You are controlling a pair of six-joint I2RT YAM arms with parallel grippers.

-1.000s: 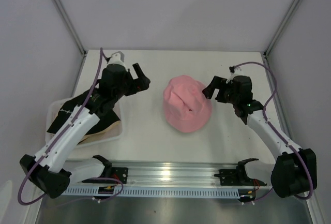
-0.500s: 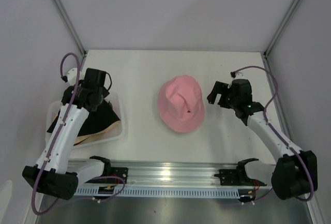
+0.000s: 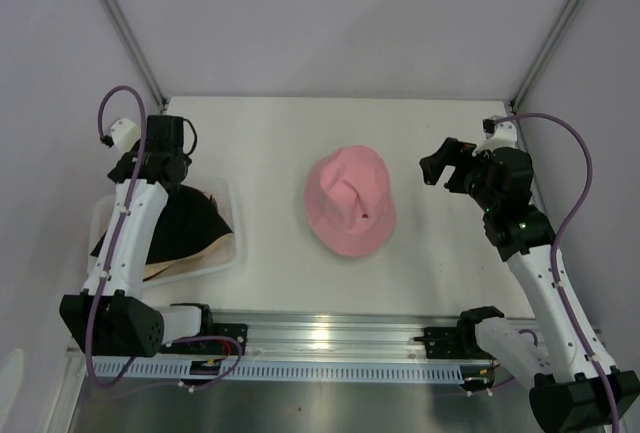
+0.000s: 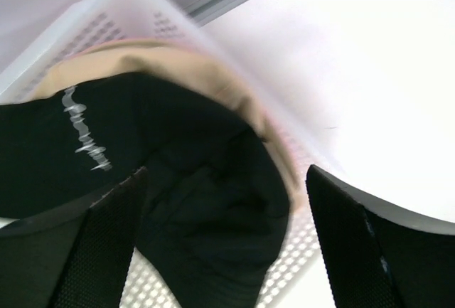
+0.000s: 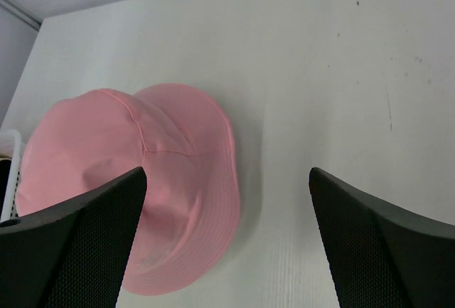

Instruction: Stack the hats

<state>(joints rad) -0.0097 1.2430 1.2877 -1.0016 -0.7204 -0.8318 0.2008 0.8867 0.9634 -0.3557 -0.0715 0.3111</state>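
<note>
Pink hat (image 3: 349, 203) is lying crown-up around the middle of the bench (image 3: 270, 143), a bit toward the near edge, w/ its brim flat on the surface. It's sitting alone, nothing stacked on it.

Black hat (image 3: 185, 228) is sitting in the white basket (image 3: 225, 258) at the bench's left edge, by the near-left corner. It's lying on top of a tan hat (image 3: 165, 269), whose brim is peeking out on the near side. White squiggle logo (image 4: 87, 137) is showing on the black fabric.

L gripper (image 3: 165, 151) is hanging over the basket's far end, pointing down at the black hat. Its jaws are standing spread wide, nothing pinched betw. them; can't tell if the tips are touching fabric.

R gripper (image 3: 445, 161) is hovering near the right edge, facing the pink hat. Jaws are spread wide and gripping nothing, w/ a clear gap to the brim.
</note>
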